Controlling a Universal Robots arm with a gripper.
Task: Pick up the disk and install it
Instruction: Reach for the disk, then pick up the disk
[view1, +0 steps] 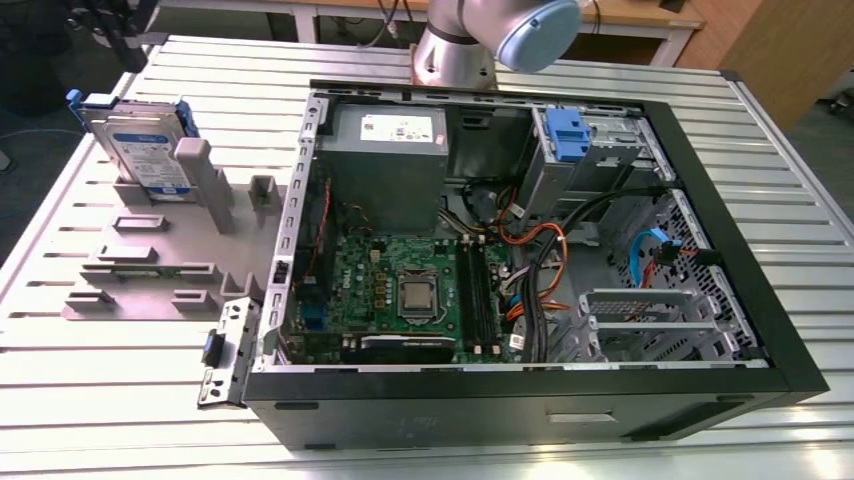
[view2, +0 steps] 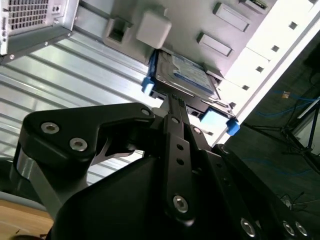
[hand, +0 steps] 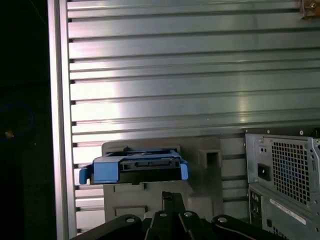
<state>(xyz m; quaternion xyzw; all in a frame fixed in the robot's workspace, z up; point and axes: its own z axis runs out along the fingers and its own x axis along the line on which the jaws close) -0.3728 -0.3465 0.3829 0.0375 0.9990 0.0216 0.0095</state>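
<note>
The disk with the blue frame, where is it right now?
The disk stands upright in the grey holder at the exterior view's left, outside the open computer case.

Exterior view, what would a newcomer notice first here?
The open computer case dominates the middle of the table, its green motherboard exposed. At the exterior view's left the disk stands on edge in a grey holder, and in both wrist views the gripper points toward it.
</note>
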